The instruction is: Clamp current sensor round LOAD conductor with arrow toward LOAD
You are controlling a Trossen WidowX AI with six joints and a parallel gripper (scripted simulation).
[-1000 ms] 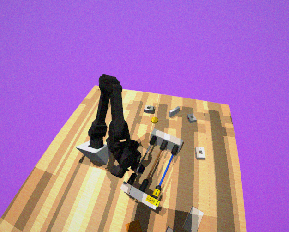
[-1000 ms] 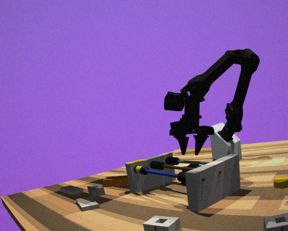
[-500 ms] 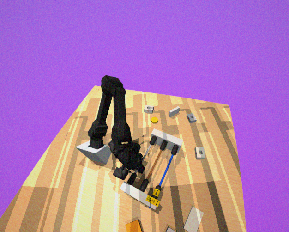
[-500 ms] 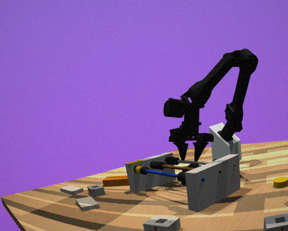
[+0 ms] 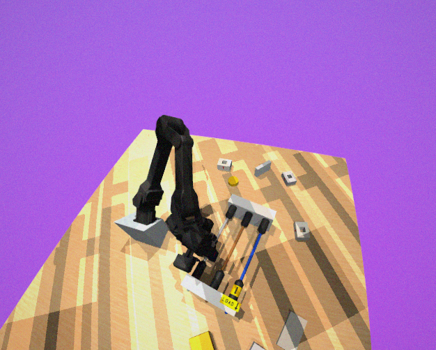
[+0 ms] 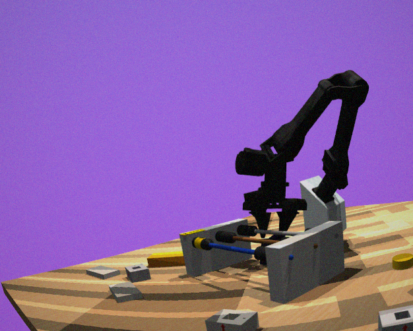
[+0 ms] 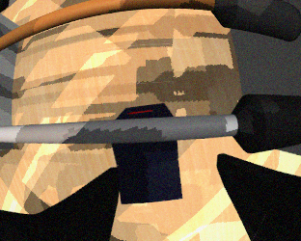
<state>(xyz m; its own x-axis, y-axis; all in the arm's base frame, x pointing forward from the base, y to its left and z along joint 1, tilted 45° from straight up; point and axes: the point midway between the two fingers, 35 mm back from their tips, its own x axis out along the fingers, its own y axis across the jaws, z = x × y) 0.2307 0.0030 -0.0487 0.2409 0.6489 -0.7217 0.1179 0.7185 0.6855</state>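
The split-core sensor point(image 7: 150, 172) is a dark navy block with a thin red mark on top. In the wrist view it stands on the table just below the grey conductor point(image 7: 121, 128) point(image 5: 222, 227) point(image 6: 276, 231), which crosses over its top. My gripper point(image 7: 168, 168) point(image 6: 274, 222) is open, with one finger on each side of the sensor and apart from it. The fingers reach down beside the grey conductor. The blue conductor point(image 5: 251, 255) point(image 6: 231, 247) ends at the yellow LOAD marker point(image 5: 230, 301). A brown conductor point(image 5: 235, 244) point(image 7: 108, 5) runs between the grey and the blue one.
Two white end blocks point(image 5: 254, 208) point(image 5: 202, 288) point(image 6: 303, 262) hold the three conductors above the table. Small grey blocks with holes point(image 5: 224, 164) point(image 5: 288, 178) point(image 5: 301, 230), a yellow disc point(image 5: 232, 180), a yellow block point(image 5: 200, 341) and a grey plate point(image 5: 291, 330) lie around.
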